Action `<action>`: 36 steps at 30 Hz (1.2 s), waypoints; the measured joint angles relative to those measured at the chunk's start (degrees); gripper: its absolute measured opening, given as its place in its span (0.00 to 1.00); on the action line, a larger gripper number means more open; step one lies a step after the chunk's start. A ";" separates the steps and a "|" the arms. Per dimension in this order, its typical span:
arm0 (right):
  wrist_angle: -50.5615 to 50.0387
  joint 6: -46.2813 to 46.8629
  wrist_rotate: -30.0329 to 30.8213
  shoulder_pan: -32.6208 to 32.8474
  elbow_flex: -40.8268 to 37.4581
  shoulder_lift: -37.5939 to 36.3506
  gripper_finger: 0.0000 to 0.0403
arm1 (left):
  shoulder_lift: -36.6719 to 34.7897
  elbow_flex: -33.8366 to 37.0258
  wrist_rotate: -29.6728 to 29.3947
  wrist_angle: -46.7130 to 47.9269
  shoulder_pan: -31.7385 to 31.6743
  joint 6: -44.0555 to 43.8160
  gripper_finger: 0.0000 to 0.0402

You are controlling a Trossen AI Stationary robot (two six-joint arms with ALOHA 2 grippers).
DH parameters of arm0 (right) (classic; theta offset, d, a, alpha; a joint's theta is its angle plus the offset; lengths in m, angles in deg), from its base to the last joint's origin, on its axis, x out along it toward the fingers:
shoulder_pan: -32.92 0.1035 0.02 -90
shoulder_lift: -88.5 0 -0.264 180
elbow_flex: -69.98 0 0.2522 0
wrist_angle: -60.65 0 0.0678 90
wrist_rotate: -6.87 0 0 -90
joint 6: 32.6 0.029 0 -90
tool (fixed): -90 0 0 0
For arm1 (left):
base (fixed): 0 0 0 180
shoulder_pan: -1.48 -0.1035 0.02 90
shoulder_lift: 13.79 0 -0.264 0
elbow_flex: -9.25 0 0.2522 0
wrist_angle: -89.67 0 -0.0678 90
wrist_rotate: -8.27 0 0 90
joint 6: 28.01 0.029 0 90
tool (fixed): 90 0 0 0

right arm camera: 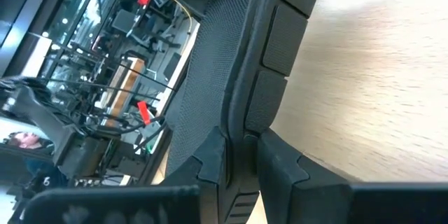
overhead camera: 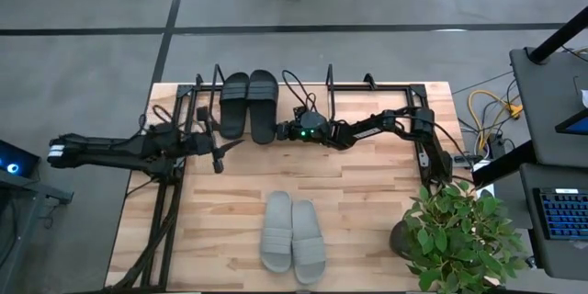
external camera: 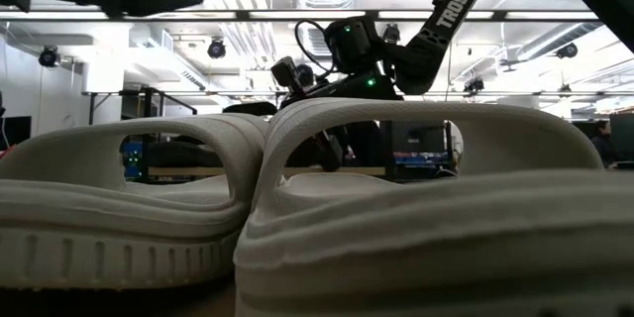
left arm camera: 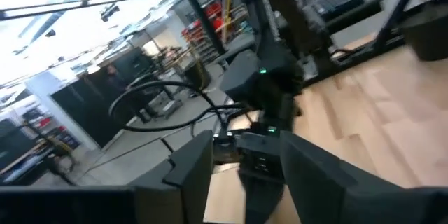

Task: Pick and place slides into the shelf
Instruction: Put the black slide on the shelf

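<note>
You see the desk [overhead camera: 367, 211] filling the centre of the overhead frame, its right edge partly covered by a potted plant [overhead camera: 459, 234] at lower right. The shelf [overhead camera: 312, 87] runs along the desk's upper edge, its wire hard to trace against the floor. The black slides [overhead camera: 248, 106] sit side by side at upper centre, in the shelf's left part; the grey slides [overhead camera: 292, 234] lie together at lower centre. In the low view those grey slides block nearly everything, and "TROSSEN" reads on an arm at upper right. Your right gripper [right arm camera: 241, 150] is clenched on the right black slide's edge. Your left gripper [overhead camera: 217, 152], just left of the black pair, stands released and empty.
</note>
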 joint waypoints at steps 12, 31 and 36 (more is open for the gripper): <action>-0.09 -2.27 -0.27 0.11 -0.31 -0.66 0.11 | 14.16 -5.47 -0.89 -3.33 3.78 5.52 0.30; 0.31 -2.90 0.44 0.24 -3.23 -3.73 0.11 | 35.24 -12.68 -54.17 -4.98 23.08 25.55 0.30; 0.32 -2.83 0.44 0.24 -4.39 -4.72 0.11 | 40.52 -12.96 -60.56 -6.37 23.86 30.32 0.30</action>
